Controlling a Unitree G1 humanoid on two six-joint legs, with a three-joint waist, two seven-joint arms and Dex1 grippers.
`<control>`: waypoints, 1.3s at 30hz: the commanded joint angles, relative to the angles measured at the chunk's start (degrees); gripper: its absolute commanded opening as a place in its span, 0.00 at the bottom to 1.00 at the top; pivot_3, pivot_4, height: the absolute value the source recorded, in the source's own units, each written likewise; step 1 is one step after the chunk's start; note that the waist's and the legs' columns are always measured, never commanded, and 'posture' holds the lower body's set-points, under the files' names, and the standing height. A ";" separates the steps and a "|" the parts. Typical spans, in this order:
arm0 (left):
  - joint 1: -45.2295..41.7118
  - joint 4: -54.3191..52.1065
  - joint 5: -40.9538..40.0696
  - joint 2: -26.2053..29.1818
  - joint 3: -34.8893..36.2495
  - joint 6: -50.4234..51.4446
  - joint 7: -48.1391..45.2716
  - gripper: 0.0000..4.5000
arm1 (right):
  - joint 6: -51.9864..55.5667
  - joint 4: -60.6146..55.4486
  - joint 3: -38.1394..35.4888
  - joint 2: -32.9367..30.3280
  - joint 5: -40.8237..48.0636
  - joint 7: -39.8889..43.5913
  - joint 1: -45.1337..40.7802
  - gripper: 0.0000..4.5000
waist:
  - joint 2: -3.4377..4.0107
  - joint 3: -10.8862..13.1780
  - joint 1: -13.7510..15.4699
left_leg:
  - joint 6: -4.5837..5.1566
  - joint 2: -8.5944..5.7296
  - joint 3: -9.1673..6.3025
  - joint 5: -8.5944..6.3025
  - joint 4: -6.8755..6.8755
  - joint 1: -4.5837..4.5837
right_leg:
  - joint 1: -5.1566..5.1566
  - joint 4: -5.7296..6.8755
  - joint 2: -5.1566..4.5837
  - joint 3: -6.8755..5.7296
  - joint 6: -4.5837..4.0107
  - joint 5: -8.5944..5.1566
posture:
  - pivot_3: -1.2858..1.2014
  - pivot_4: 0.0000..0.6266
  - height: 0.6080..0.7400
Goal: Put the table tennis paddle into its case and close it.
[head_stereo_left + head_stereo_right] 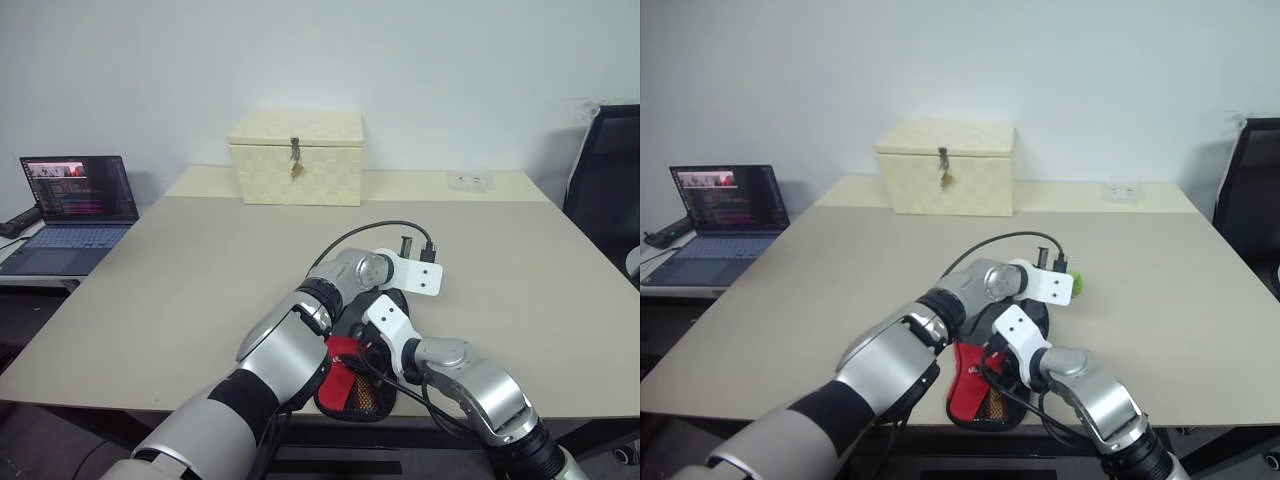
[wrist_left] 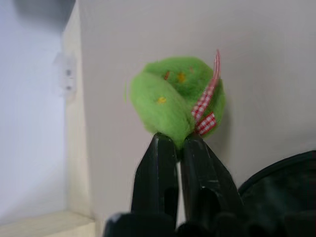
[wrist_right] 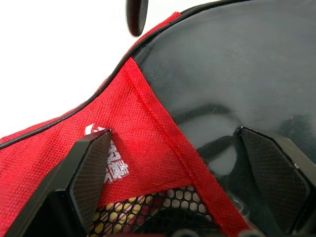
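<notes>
The case (image 1: 350, 388) lies near the table's front edge, black with a red panel and a mesh pocket. Its green fuzzy pull tag (image 2: 175, 98), tied with a red-checked ribbon, sits at the case's far end (image 1: 1077, 284). My left gripper (image 2: 178, 140) reaches across over the case, and its fingers pinch the base of that tag. My right gripper (image 3: 175, 136) stands wide open just over the case, one finger (image 3: 91, 168) above the red fabric and the other over the glossy black panel (image 3: 237, 74); I cannot tell whether they touch it. The table tennis paddle is hidden from view.
A cream woven box (image 1: 296, 158) with a latch stands at the back of the beige table (image 1: 180, 270). A small white item (image 1: 470, 180) lies at the back right. An open laptop (image 1: 75, 200) sits on a side desk at the left, and a black chair (image 1: 610, 180) stands at the right.
</notes>
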 commanded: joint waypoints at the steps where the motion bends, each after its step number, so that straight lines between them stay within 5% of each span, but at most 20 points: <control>1: -0.48 -2.25 -2.04 -0.16 1.46 -1.50 -2.02 0.39 | 3.49 6.23 3.60 0.09 0.56 1.45 2.03 1.00 | -0.01 -0.05 -0.09 | 0.00 0.00 0.00 0.00 0.00 0.04 | 0.03 0.00 0.00 0.01 0.00 0.00 | 0.52 0.24 1.00; 7: 2.02 -2.64 -6.65 1.46 4.63 -3.59 -12.45 0.86 | 2.45 8.25 3.56 0.48 0.42 2.09 0.12 1.00 | 0.06 -0.19 -0.51 | 0.00 0.03 0.15 0.00 -0.11 0.36 | 0.19 0.05 0.03 0.17 0.04 -0.02 | 0.52 0.24 1.00; 16: 1.60 -4.63 -17.75 5.56 15.15 -3.00 -18.55 0.86 | 4.35 4.26 -0.41 -1.22 2.41 4.59 -2.35 1.00 | 0.03 -0.19 -0.60 | 0.01 0.02 0.16 0.00 -0.08 0.47 | 0.26 0.21 0.03 0.19 0.07 -0.04 | 0.52 0.24 1.00; 21: 1.55 -5.62 -22.27 12.63 19.91 -0.99 -19.79 0.86 | 11.50 -7.62 -6.83 -3.83 8.58 6.68 -3.08 1.00 | 0.02 -0.16 -0.89 | 0.01 0.02 0.08 0.00 -0.09 0.22 | -0.01 0.22 0.00 0.21 -0.09 0.05 | 0.52 0.24 1.00; 28: 6.91 -8.06 -33.80 17.56 28.77 6.38 -36.25 0.86 | 19.25 -17.00 -17.81 -11.60 17.10 10.51 -5.64 1.00 | 0.04 -0.13 -0.45 | 0.01 -0.05 -0.06 0.00 -0.04 -0.12 | -0.15 0.08 -0.08 -0.03 -0.20 0.12 | 0.52 0.24 1.00; 34: 16.86 -13.18 -34.28 18.36 25.73 7.77 -49.62 0.86 | 12.77 -12.03 -20.73 -21.49 15.83 12.17 -6.46 1.00 | 0.03 -0.12 -0.19 | 0.01 -0.07 -0.06 0.00 -0.06 -0.11 | -0.13 0.03 -0.10 -0.04 -0.21 0.12 | 0.52 0.24 1.00; 39: 22.88 -14.93 -30.88 18.68 21.10 5.59 -48.64 0.86 | -6.60 -1.47 -10.42 -29.50 2.23 11.34 -8.33 1.00 | 0.03 -0.12 -0.22 | 0.03 -0.09 0.00 0.00 -0.02 -0.11 | -0.13 0.06 -0.11 0.01 -0.20 0.12 | 0.52 0.24 1.00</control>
